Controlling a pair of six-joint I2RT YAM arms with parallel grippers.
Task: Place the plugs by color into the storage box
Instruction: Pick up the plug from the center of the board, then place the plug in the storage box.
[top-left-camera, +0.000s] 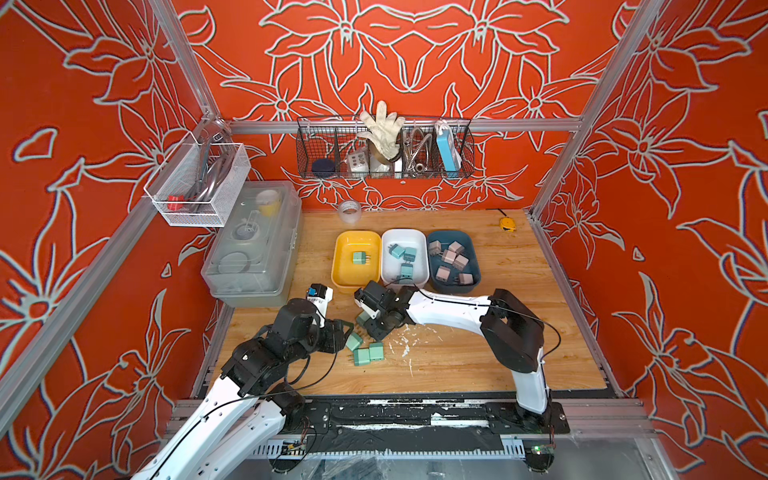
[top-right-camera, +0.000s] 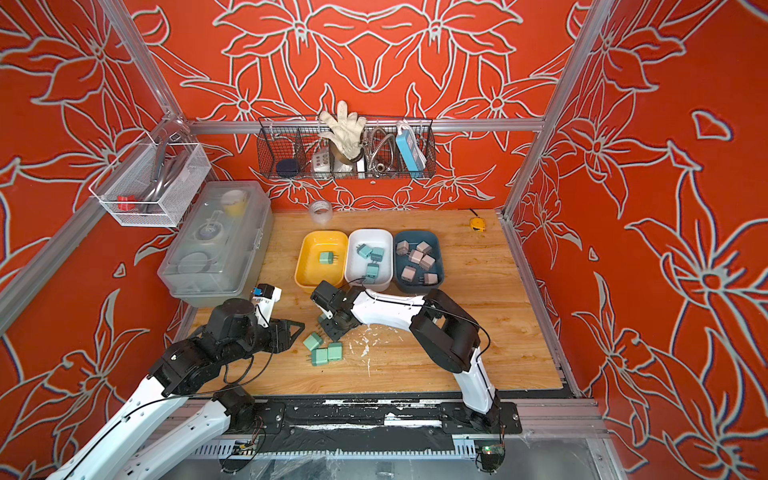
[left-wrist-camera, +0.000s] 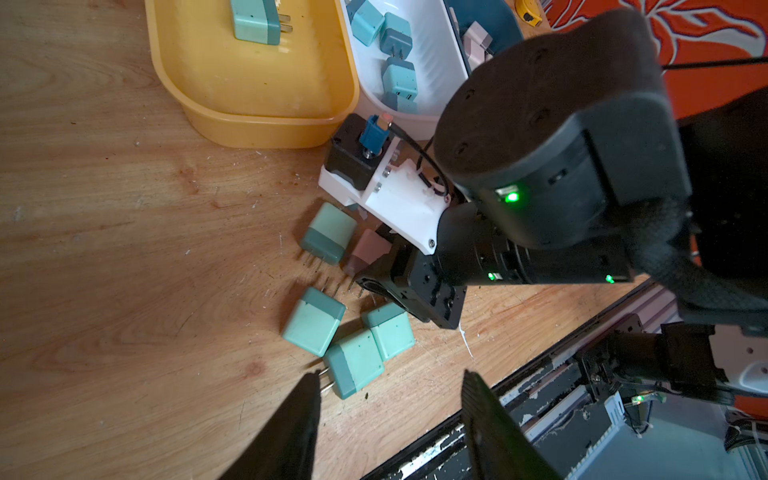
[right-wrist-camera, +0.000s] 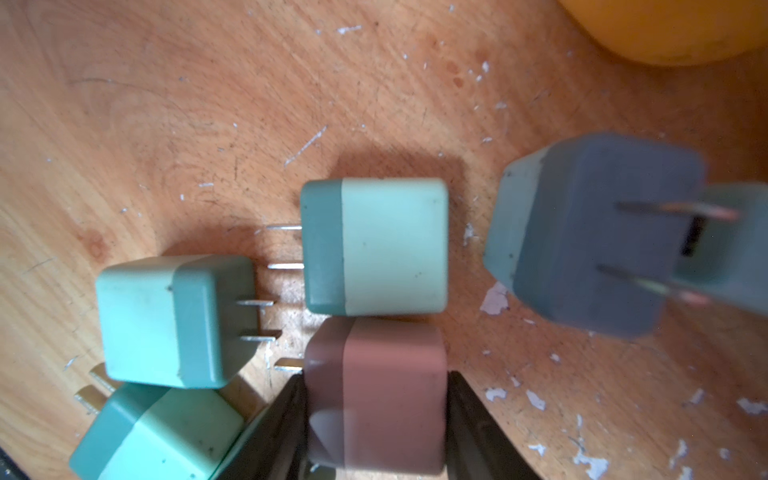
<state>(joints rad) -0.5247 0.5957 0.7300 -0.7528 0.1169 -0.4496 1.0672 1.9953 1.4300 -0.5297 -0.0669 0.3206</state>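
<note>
**A:** Which step is in hand?

**B:** A pick. The right gripper (right-wrist-camera: 376, 379) is low among the loose plugs (top-left-camera: 361, 356) near the table's (top-left-camera: 478, 345) front edge, left of its middle. Its jaws press against both sides of the pink plug (right-wrist-camera: 374, 415). That plug seems to rest on the wood, so I judge the grasp made and the lift not yet begun.

**A:** And the other arm?

**B:** The left gripper (left-wrist-camera: 390, 376) hangs just short of the same cluster, jaws apart with nothing between them. A mint plug (left-wrist-camera: 353, 361) lies right ahead of it.

**A:** Where should the pink one go?

**B:** Three trays stand in a row across the middle of the table, toward its back edge. The dark blue tray (top-left-camera: 469, 245), nearest the right edge, holds the other pink ones. The white tray (top-left-camera: 392, 272) has teal ones and the yellow tray (top-left-camera: 353, 280) has a single mint one. So the dark blue tray, I'd say.

**A:** What does the next move call for?

**B:** A straight lift first. A second mint plug (right-wrist-camera: 374, 245) touches the pink one, so dragging sideways would likely shove it. Then the arm must carry the plug back and rightward, clear the tray wall and let go over the blue tray. Four mint plugs are left on the wood for the yellow tray.
</note>
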